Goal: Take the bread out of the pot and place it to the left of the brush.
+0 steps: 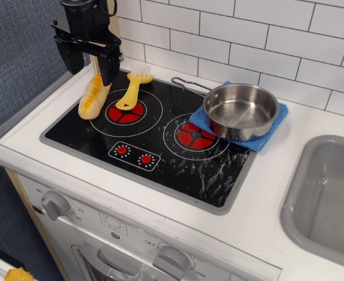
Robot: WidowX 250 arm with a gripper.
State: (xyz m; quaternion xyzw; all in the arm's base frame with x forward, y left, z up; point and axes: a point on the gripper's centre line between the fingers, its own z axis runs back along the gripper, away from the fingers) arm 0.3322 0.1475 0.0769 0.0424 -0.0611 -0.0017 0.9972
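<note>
The golden bread lies on the left edge of the black stovetop, just left of the yellow brush, whose white bristles point to the back wall. My gripper hangs open and empty above the far end of the bread, its black fingers apart and clear of the loaf. The shiny steel pot stands empty on a blue cloth at the right of the stovetop, its thin wire handle pointing left.
The blue cloth lies under the pot. A grey sink is at the right. The white tiled wall runs along the back. Stove knobs sit on the front panel below.
</note>
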